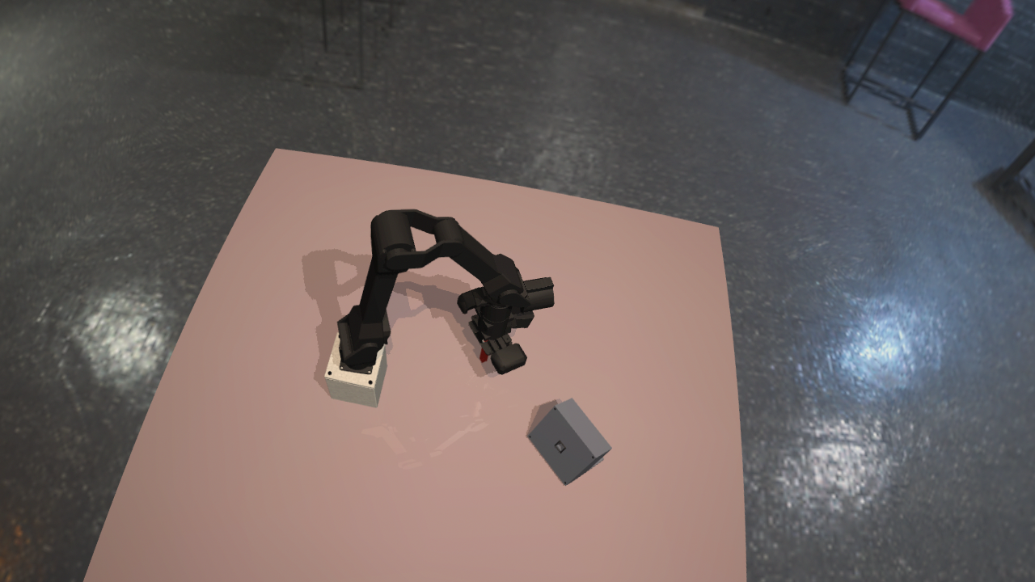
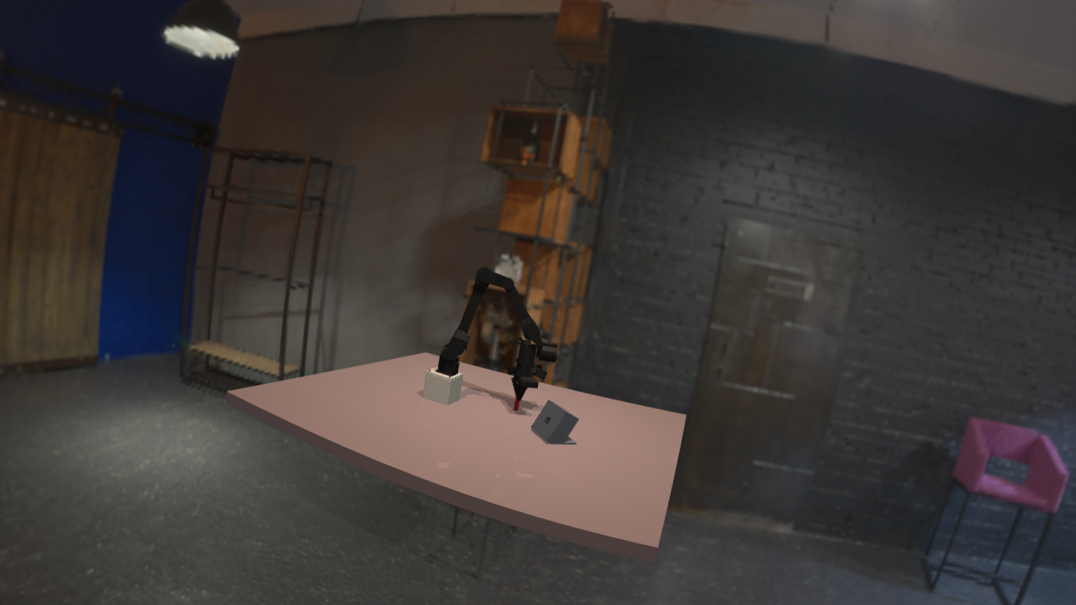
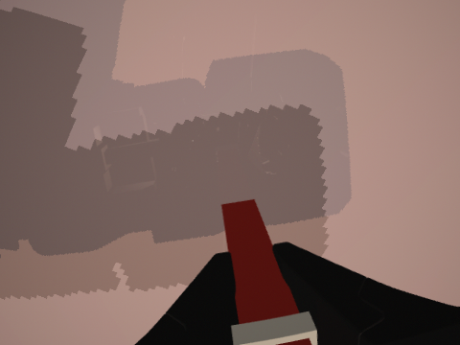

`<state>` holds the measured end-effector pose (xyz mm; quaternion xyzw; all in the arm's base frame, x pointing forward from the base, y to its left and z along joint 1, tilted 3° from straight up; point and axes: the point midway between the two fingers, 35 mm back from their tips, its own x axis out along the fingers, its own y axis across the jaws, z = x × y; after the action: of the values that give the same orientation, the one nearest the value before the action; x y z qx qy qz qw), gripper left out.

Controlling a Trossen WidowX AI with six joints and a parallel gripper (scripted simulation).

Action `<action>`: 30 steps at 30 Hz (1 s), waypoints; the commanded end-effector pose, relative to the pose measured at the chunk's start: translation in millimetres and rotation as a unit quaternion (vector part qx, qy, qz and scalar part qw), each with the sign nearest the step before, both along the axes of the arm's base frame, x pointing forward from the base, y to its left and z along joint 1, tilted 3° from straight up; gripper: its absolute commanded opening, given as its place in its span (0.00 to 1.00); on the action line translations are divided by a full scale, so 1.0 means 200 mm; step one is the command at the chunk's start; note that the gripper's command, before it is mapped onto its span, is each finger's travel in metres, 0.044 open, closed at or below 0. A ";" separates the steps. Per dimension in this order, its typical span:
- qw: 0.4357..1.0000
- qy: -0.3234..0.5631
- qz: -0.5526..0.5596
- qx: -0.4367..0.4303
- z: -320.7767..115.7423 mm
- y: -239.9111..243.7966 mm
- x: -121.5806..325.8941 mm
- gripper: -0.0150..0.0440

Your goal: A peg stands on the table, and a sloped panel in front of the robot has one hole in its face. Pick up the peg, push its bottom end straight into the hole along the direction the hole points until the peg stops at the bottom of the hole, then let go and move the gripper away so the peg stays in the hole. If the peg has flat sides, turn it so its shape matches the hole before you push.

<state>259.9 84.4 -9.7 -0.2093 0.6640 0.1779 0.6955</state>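
Observation:
A red peg with flat sides and a pale band near its top stands upright, its lower end at or very near the table. My gripper points down and is shut on the peg, with one black finger on each side in the wrist view. The grey sloped panel stands apart from the gripper, toward the lower right in the top and exterior views. Its face has one small square-looking hole. The panel is not in the wrist view.
The pink table carries the arm's pale base block to the left of the gripper. The arm's shadow falls around the peg. A pink chair stands on the floor away from the table.

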 end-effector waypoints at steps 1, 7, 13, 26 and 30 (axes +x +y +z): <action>1.000 -0.005 0.000 0.001 0.09 0.01 0.02 0.25; 1.000 -0.004 0.001 0.000 0.25 0.02 0.01 0.25; 1.000 -0.003 0.002 -0.001 0.37 0.02 0.00 0.25; 0.999 0.005 -0.041 0.016 0.36 0.00 0.01 0.25; 0.998 0.009 -0.062 0.024 0.36 -0.01 0.02 0.25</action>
<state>262.6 83.7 62.1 -0.1714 0.6724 0.1610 0.7018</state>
